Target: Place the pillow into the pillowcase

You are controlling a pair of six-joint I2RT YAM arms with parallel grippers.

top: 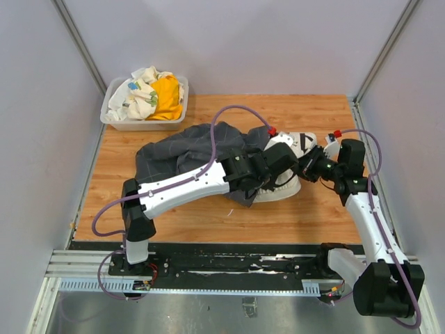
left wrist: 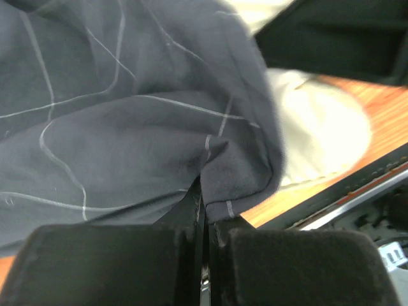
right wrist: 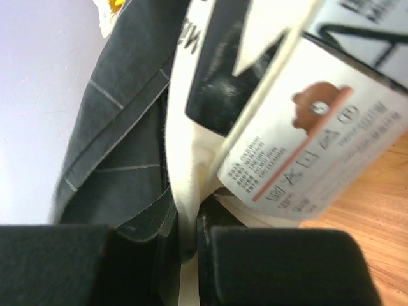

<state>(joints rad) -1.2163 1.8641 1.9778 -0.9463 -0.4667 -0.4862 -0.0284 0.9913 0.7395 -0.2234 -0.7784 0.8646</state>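
Pinching the hem of the pillowcase with the left gripper, jaws pressed tight on the dark gridded cloth, just at the left side of the pillow; clamping the pillow's cream edge with the right gripper, jaws likewise closed on cloth, a strip of pillowcase hem lying against one finger; meeting close together over the pillow's far half, one gripper from the left, the other from the right.

Held up off the wooden table, pale and soft, with a paper label bearing a brown bear print and an orange stripe standing off the pillow's far right corner; spreading away from the pillow's left side in a crumpled heap, dark cloth with thin light lines, its nearest fold draped over the pillow's left part; cannot tell how much of the pillow sits inside.

Standing well off to the far left of the pillow, a clear bin; heaped inside, a white printed cloth beside a yellow cloth, touching.
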